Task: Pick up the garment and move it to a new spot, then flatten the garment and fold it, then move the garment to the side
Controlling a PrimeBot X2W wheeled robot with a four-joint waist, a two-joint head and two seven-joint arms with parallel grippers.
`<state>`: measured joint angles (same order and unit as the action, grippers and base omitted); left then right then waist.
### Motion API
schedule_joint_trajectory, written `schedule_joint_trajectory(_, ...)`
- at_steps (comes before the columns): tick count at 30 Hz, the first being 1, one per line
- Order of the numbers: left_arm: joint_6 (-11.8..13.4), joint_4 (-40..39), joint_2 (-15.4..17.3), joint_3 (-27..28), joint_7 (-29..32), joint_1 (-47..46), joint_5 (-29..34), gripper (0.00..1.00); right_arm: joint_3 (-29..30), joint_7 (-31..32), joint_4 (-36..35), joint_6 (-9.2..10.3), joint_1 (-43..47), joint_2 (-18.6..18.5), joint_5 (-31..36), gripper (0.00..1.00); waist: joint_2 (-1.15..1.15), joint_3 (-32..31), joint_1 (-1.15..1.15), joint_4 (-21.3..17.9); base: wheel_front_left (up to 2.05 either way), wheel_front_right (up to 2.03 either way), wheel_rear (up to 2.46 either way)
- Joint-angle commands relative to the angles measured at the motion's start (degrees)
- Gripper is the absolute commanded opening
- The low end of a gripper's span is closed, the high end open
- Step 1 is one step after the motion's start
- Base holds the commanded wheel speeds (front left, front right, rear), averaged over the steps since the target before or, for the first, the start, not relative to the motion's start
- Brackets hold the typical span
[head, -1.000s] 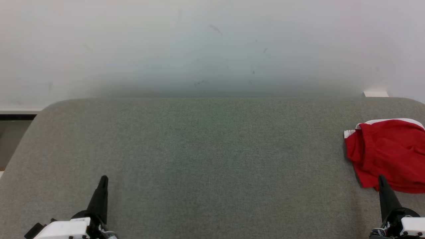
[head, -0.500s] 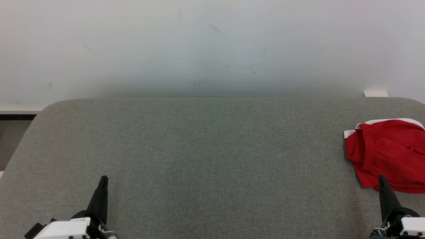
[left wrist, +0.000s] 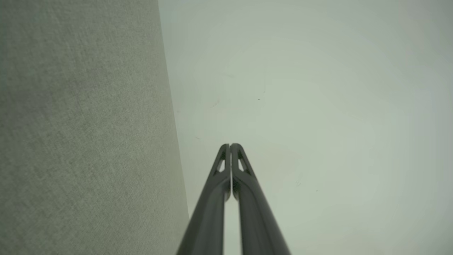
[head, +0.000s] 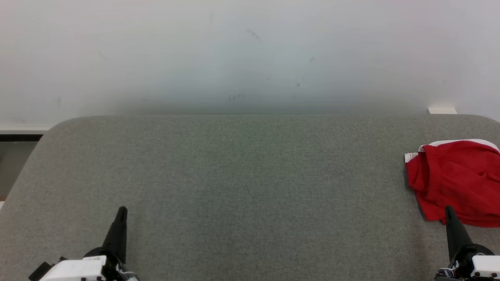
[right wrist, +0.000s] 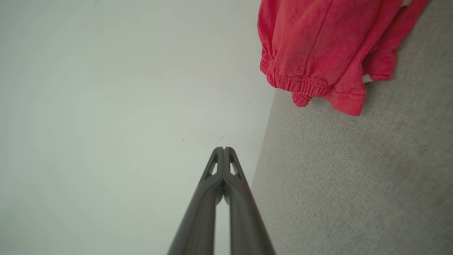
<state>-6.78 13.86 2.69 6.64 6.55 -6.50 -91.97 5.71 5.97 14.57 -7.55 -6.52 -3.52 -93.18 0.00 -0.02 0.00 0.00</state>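
Fingers on the left gripper (head: 122,212) are clenched tip to tip on nothing, and those of the right gripper (head: 449,211) are pressed together the same way, also empty. Both sit at the near edge of the grey fabric-covered table (head: 250,175), well apart, one toward each side. The red garment (head: 457,179) lies crumpled at the table's right end, near the right gripper's tip and not touching it, with white trim along its far edge. A pale wall (head: 250,58) stands behind.
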Motion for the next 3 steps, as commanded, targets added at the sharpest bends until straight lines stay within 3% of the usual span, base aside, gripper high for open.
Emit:
schedule_joint_trajectory(1, -0.29, -0.2, 0.36, 0.12, 0.27, -0.22, -0.67, 0.0, 0.17, 0.0, -0.25, 0.12, -0.4, -0.04, 0.13, 0.0, 0.0, 0.0, 0.0, 0.0, 0.0, 0.0, 0.0)
schedule_joint_trajectory(3, -0.29, -0.2, 0.36, 0.12, 0.27, -0.22, -0.67, 0.0, 0.17, 0.01, -0.25, 0.12, -0.4, -0.03, 0.14, 0.0, 0.0, 0.0, 0.0, 0.0, 0.0, 0.0, 0.0)
